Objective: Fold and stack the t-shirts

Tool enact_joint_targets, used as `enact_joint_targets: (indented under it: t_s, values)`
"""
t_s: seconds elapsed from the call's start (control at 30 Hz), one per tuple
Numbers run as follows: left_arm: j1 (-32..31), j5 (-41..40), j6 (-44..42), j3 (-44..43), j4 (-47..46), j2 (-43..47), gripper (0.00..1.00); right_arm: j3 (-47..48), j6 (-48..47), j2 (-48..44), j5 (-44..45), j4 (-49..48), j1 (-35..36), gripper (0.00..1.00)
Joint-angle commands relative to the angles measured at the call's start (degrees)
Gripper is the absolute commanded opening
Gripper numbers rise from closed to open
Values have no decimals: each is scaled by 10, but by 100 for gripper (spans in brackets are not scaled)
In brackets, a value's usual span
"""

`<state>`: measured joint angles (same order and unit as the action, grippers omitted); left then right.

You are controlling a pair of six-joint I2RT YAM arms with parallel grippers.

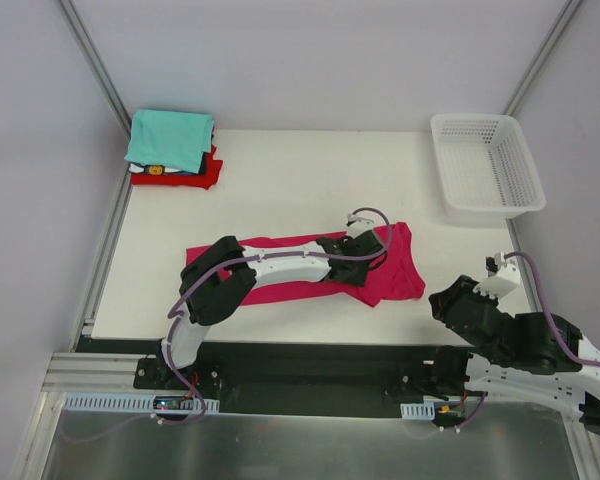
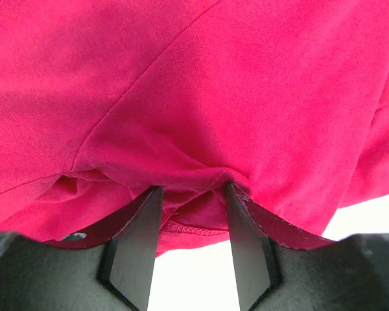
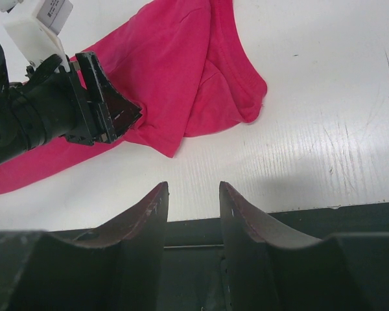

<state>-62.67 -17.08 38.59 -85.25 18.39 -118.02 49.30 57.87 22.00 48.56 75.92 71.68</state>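
Across the near half of the white table (image 1: 280,170) lies the large magenta-pink cloth t-shirt (image 1: 398,272), seemingly mid-fold. At the far left corner sits the stack of folded teal, red and dark shirts (image 1: 170,140). On the pink hem, the left gripper (image 2: 191,191) sits part open at bunched cloth, while the right gripper (image 3: 193,188) hangs spread and empty. The next move is probably to grip that edge and carry it across, keeping it flat.

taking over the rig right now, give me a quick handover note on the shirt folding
Left gripper: part open at a bunched edge of the pink shirt, which lies mid-table, partly folded.
Right gripper: open, empty, over the near table edge.
Done: a folded pile sits at the far left corner, teal shirt on top, red shirt at the bottom.
Left to do: finish folding the pink shirt and put it on the pile.
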Motion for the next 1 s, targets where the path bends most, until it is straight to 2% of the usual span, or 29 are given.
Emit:
enact_joint_targets:
  t_s: [0.0,0.33,0.77,0.97]
  values:
    - [-6,-23,-5,3,20,47,44,4,-1,-5,-2,28,3,40]
    - [-15,-52,-17,34,50,96,44,2,-7,1,-6,15,3,40]
    - [-22,-95,-28,44,60,58,44,4,-8,-12,-6,21,2,40]
    - [-23,-89,-35,31,59,37,43,3,-8,-14,-4,23,3,40]
